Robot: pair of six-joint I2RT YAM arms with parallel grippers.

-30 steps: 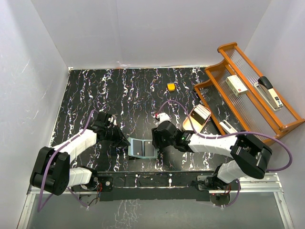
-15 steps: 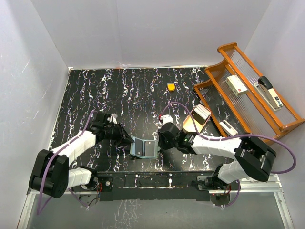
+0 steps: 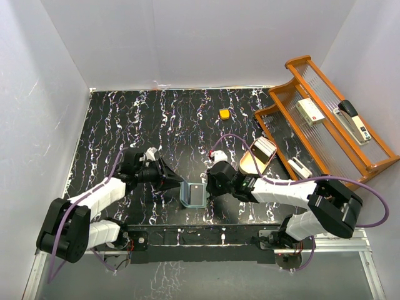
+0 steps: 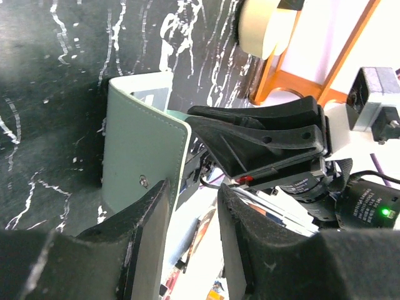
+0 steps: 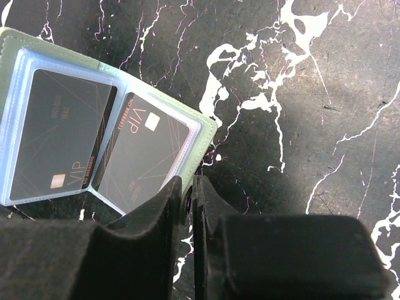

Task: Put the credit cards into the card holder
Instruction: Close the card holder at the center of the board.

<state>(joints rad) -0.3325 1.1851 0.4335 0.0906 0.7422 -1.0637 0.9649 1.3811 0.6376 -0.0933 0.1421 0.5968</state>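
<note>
Top view
- Card holder (image 3: 194,195): on the black marbled table (image 3: 125,125) near its front edge, between the two grippers; its left half is tilted up and its right half lies flat.
- Left gripper (image 3: 177,183): at the holder's raised left edge.
- Right gripper (image 3: 208,189): at the holder's right edge.
- Tan dish (image 3: 258,156): to the right of the holder, apart from it, with pale cards in it.
- Orange block (image 3: 224,114): farther back on the table, alone.

Left wrist view
- Left gripper (image 4: 194,209): fingers apart with a clear gap; the green cover (image 4: 144,156) stands at the gap, against one finger, not clamped.
- Right gripper (image 4: 200,122): its tips meet the holder from the far side.

Right wrist view
- Credit cards (image 5: 140,156): two dark cards side by side in the holder's clear pockets.
- Right gripper (image 5: 189,187): fingers almost together, pinching the holder's near edge by its corner.
</note>
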